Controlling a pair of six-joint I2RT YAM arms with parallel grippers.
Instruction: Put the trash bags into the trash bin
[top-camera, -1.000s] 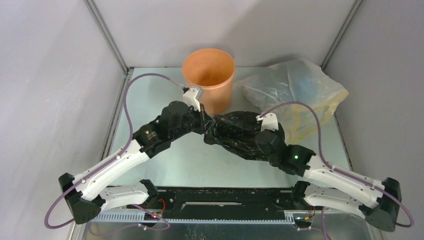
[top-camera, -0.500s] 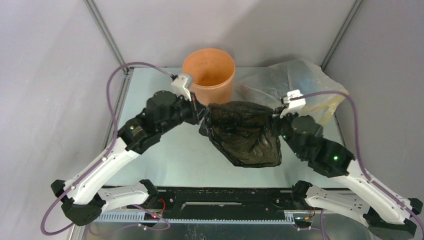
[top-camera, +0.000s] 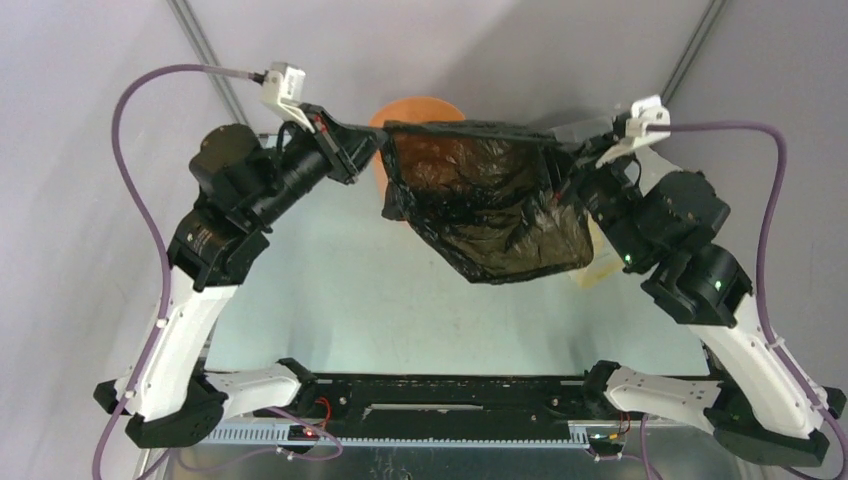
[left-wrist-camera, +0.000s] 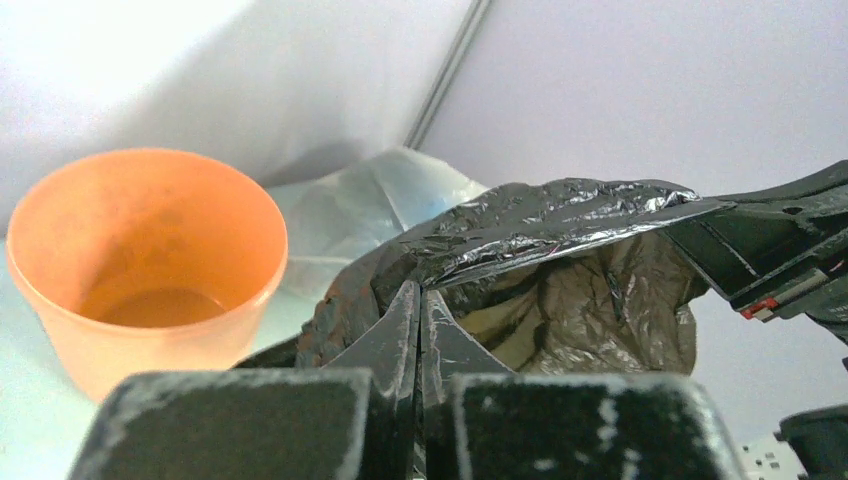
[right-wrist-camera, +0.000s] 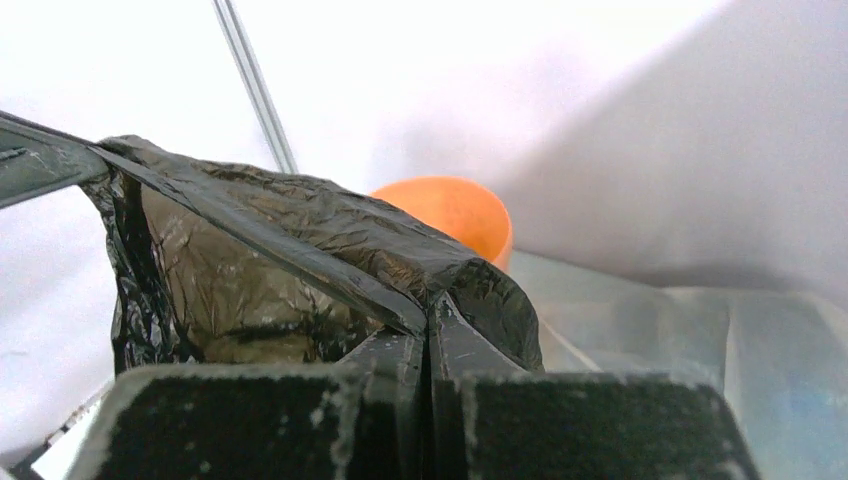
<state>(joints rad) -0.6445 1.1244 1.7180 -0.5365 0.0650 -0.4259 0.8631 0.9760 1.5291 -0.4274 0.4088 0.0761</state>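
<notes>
Black trash bag, drawn taut between left gripper and right gripper, each clamped shut on an upper corner. It is hung clear of the counter, just in front of the trash bin (apparently to be carried over its open mouth).

trash bags: glossy crinkled thin plastic | trash bin: smooth matt plastic

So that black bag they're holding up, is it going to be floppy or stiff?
Probably floppy: the black bag sags in crinkled folds below the taut edge stretched between the left end effector and right end effector. Likely light: the film looks thin and translucent.
</notes>
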